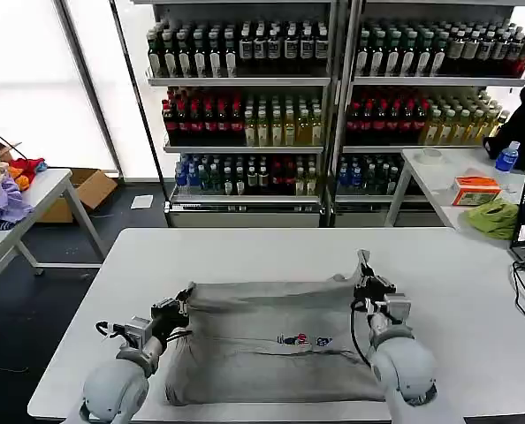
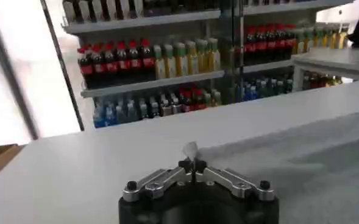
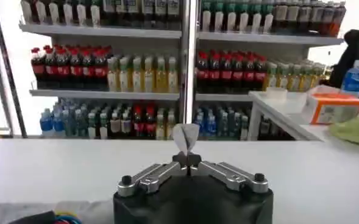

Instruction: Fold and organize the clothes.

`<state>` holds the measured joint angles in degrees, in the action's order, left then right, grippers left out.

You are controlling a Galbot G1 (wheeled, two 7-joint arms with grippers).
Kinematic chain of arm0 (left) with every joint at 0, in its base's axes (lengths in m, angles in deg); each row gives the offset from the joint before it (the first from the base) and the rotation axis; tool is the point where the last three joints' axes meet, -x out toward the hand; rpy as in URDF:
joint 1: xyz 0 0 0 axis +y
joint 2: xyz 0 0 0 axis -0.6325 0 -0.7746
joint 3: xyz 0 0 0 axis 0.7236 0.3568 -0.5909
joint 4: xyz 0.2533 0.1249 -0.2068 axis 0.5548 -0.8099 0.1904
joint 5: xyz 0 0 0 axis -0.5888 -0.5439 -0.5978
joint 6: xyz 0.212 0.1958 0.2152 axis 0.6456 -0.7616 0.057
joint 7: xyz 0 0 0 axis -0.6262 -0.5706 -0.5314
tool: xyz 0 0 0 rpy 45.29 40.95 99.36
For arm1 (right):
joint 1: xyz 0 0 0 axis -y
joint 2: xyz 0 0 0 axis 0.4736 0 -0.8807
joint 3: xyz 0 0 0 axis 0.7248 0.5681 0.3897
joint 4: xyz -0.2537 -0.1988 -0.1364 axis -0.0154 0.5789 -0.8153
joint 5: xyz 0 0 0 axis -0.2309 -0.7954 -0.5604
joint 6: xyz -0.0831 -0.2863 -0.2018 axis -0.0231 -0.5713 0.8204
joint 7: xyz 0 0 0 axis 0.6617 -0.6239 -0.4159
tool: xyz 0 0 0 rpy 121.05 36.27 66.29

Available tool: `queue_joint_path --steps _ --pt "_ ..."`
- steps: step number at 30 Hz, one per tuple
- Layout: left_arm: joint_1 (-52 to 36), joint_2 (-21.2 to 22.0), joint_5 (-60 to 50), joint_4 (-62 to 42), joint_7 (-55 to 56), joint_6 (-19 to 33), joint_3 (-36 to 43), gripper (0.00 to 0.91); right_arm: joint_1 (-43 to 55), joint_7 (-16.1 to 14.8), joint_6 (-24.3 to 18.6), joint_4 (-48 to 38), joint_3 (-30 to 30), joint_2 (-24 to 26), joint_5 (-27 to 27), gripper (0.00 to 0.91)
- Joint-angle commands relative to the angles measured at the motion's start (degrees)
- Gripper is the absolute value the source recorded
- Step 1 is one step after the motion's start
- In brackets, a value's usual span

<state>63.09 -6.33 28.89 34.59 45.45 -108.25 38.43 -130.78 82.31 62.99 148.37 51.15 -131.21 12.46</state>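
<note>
The near hem of the grey shirt [image 1: 271,349] is partly hidden behind both arms. The left gripper [image 1: 185,303] pinches its 10 o'clock corner, fingers together on cloth; the right gripper [image 1: 365,281] pinches the 2 o'clock corner, lifted. The white table [image 1: 245,252] is bare toward 12 o'clock.

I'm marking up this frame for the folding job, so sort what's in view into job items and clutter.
Part of the job:
- light grey short-sleeved shirt with a small cartoon print, on the white table
- left gripper, shut on the shirt's edge
- right gripper, shut on the shirt's edge

Just lying about:
- lime-green cloth
- orange box
- heap of coloured clothes
- shelves of bottles
</note>
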Motion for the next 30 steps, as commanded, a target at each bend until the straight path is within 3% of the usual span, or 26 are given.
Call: queue_joint_path --steps 1,12,24,25,26,27,29,30 --pt "6.42 -0.31 -1.01 3.12 -0.22 0.32 -1.88 0.000 -12.22 1.93 -0.48 6.99 -0.87 -0.35 -0.62 0.000" --pt "10.11 0.48 -4.26 1.09 -1.66 1.43 -0.56 0.000 -20.08 3.84 -3.97 5.34 -1.98 -0.53 -2.68 0.000" --pt "9.75 1.39 -6.42 -0.31 -1.77 1.61 -0.78 0.000 -20.40 4.78 -5.11 4.39 -1.54 -1.38 -3.76 0.000" --pt "9.73 1.49 -6.55 -0.29 -1.76 1.61 -0.76 0.040 -20.41 4.78 -5.11 4.38 -1.48 -1.35 -3.93 0.000" --pt "9.71 1.65 -6.74 -0.29 -1.78 1.60 -0.75 0.343 -20.42 4.73 -5.12 4.33 -1.44 -1.35 -4.08 0.000" --pt "9.70 1.73 -7.38 -0.20 -1.65 1.62 -0.67 0.907 -20.38 4.73 -5.19 4.14 -1.36 -1.36 -4.37 0.000" --pt "9.69 2.11 -8.34 0.13 -1.45 1.49 -0.56 0.907 -20.30 4.61 -5.22 3.80 -1.26 -1.43 -4.84 0.020" --pt "9.76 2.22 -8.96 0.53 -1.23 1.49 -0.51 0.907 -20.27 4.82 -5.23 3.65 -1.14 -1.53 -5.17 0.282"
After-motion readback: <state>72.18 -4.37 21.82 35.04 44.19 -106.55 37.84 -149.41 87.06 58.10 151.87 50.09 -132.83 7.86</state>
